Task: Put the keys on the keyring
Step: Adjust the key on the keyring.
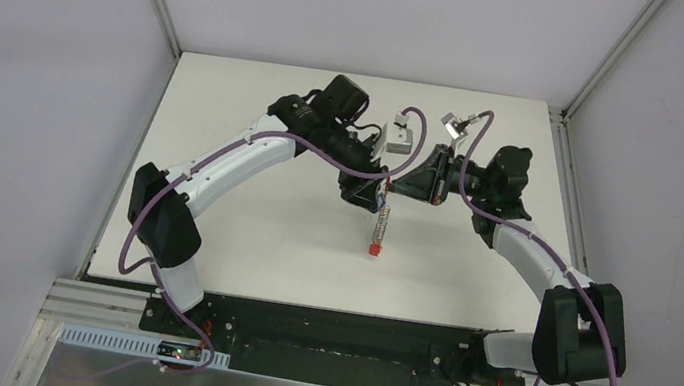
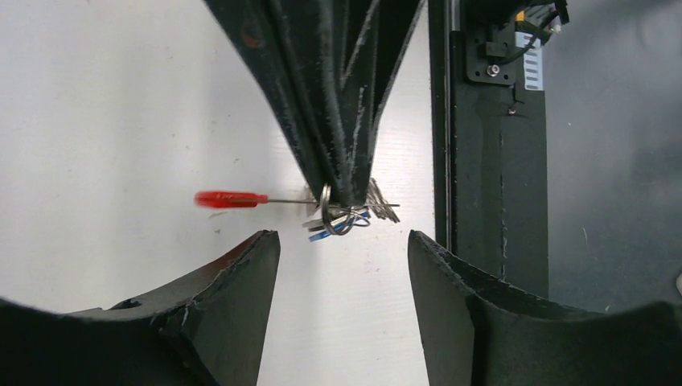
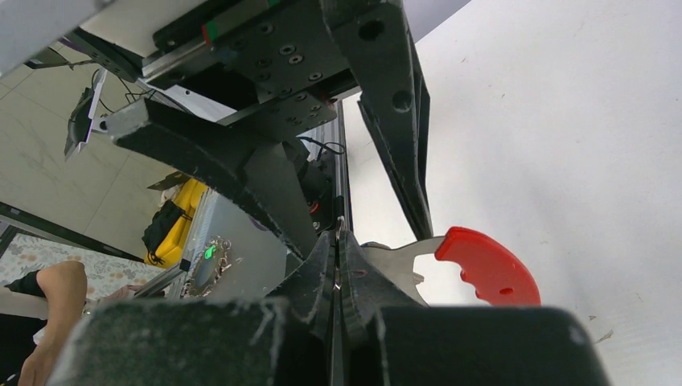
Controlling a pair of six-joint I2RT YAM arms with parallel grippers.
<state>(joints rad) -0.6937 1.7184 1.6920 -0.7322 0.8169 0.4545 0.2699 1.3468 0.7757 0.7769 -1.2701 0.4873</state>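
White tabletop [image 1: 245,210] fills the overhead view, and my two arms reach in to meet near its middle.

On the left, the left gripper [image 2: 343,241] has its two dark fingers [image 2: 241,297] spread wide apart, with nothing clamped between them.

Just beyond those fingertips, between the two arms, is the keyring [image 2: 229,199]. It appears to be held off the table. My left wrist camera sees it edge-on, with the red half pointing away from the pinch point. A small bunch of keys [image 2: 344,219], silver with at least one blue tag, dangles at the ring's metal end, just beside the other gripper's tips. The bunch is small and tangled, so I cannot tell whether every key is properly hooked on.

On the right, the right gripper [image 3: 336,269] is pressed together on the grey metal part of the ring and carries it.

I judge that I am mid-threading: the right side acts as a steady holder while the left side is free. The next move calls for the left fingers to close on one key alone and steer its small hole onto a clip. That needs fine alignment and a firm hold on the ring.
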